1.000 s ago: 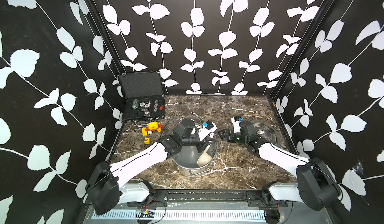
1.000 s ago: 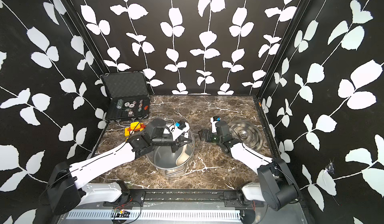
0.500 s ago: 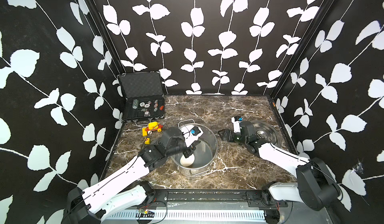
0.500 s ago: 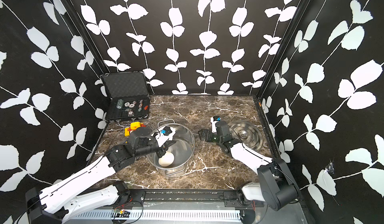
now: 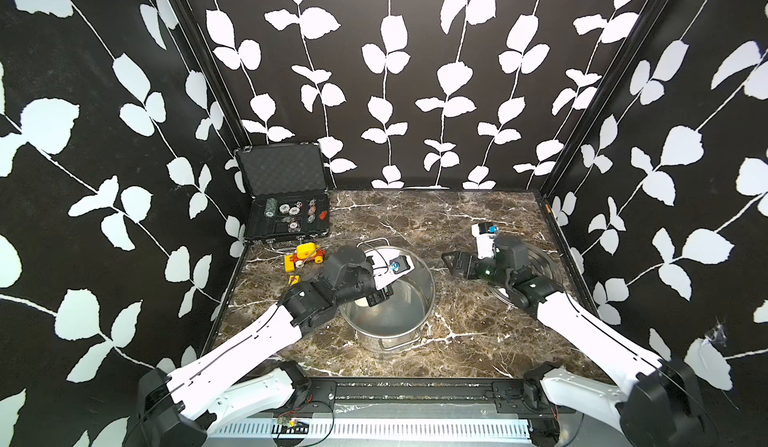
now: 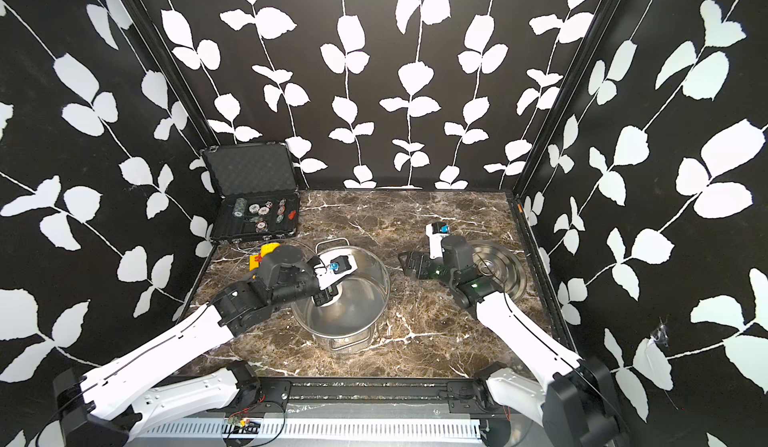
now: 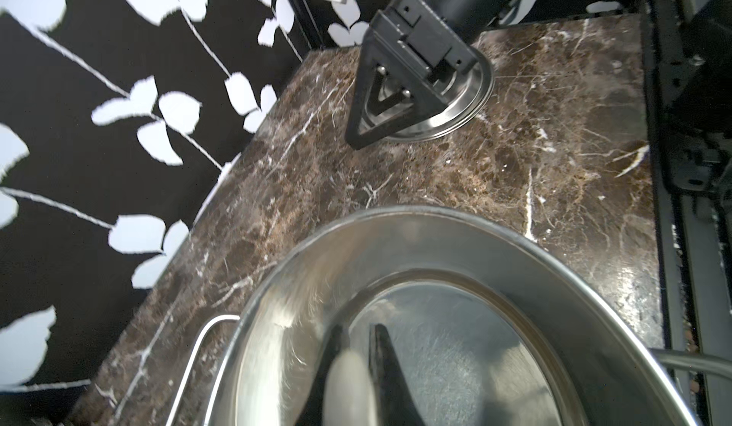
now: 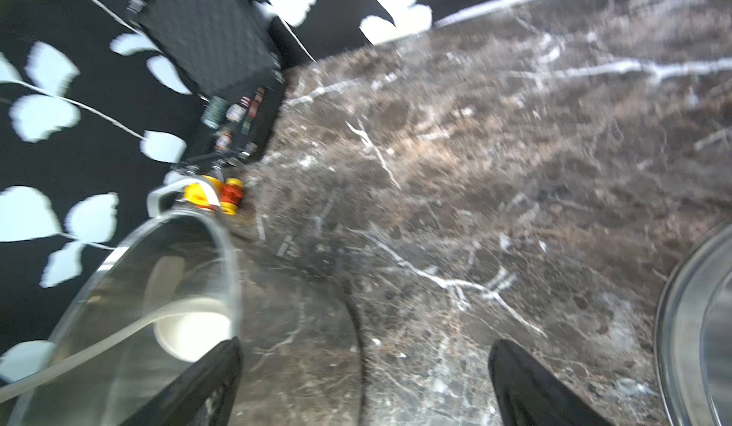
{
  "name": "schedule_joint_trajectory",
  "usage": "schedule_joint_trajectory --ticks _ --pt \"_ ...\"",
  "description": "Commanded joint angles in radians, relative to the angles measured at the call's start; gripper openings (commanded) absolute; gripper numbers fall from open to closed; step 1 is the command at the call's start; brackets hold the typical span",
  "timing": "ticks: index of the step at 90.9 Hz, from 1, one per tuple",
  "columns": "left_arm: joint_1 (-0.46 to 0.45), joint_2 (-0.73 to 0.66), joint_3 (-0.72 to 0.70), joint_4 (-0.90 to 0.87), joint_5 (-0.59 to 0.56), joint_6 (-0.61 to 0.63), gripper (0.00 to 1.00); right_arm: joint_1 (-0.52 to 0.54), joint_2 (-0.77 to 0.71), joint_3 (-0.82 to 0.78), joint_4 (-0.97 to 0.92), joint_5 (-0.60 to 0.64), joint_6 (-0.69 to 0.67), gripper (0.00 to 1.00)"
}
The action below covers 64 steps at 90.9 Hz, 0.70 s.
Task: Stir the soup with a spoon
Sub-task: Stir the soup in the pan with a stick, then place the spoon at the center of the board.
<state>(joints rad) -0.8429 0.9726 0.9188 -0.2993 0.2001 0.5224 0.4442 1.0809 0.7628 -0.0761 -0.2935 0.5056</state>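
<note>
Nearest me is the pot (image 5: 390, 339) on the marble table (image 5: 465, 332). My left gripper (image 5: 380, 295) is above its opening, fingers (image 7: 384, 352) pinched narrow on the spoon (image 8: 190, 329) handle. The left wrist view shows the white handle squeezed between them. The grip sits up the handle, I judge so the fingers clear the steel while the bowl reaches down. The spoon bowl lies below the fingertips, low by the inner wall, on the side away from my right gripper (image 5: 452, 263). The bottom looks like bare steel, no liquid I can make out. Step is mid-stir, I judge.

Past the pot, the right gripper rises with fingers spread wide, holding nothing, tips toward the rim but apart from it. It's likely keeping clear of the stir path. Behind those fingers the lid (image 5: 546, 260) lies flat on the table, off so the pot is open.

Farther out beyond the left fingers are a toy car (image 5: 305, 254), then an open case (image 5: 282, 170) of chips at the wall. Both unrelated.
</note>
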Motion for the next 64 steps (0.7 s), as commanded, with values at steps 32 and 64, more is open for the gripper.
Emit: schedule_joint_trajectory --ticks 32,64 --pt "-0.084 -0.171 -0.023 0.240 0.155 0.746 0.00 0.082 -0.019 0.200 0.174 -0.544 0.436 0.91" --pt "-0.182 -0.146 -0.191 0.427 0.045 1.122 0.00 0.270 0.110 0.231 0.417 -0.488 0.554 0.86"
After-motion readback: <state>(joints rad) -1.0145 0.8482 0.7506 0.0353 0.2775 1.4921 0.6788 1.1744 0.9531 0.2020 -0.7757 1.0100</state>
